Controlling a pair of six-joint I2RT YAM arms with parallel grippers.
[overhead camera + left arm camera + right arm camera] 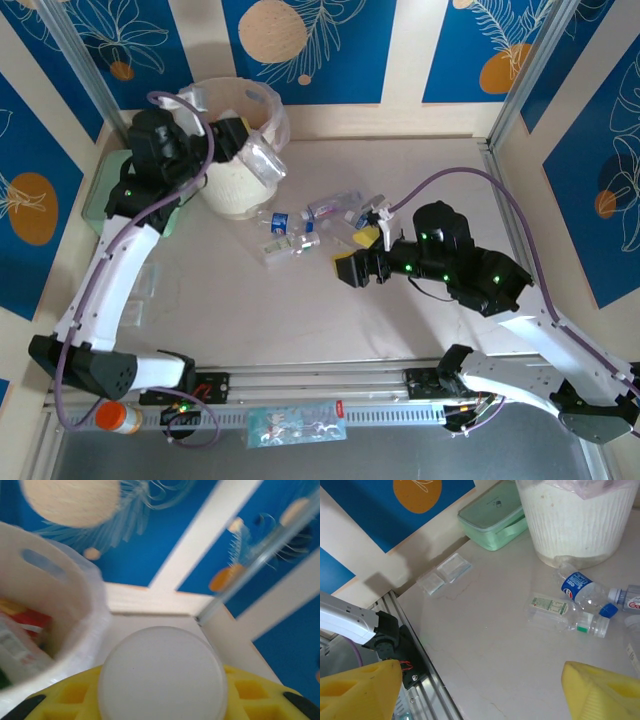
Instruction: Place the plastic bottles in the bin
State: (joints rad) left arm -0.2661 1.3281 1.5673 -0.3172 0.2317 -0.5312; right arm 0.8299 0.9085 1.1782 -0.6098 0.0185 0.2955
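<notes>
Left gripper (240,142) clamped on clear bottle (264,161), at 3 o'clock side of bin (232,195) rim. Bin at 11 o'clock of table (300,320). Right gripper (358,254) jaws apart, at 4 o'clock of loose bottles (298,226) lying mid-table.

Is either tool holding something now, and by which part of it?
The left tool holds a clear bottle at the bin rim, gripped near one end; which end cannot be told. The right tool is open and empty.
</notes>
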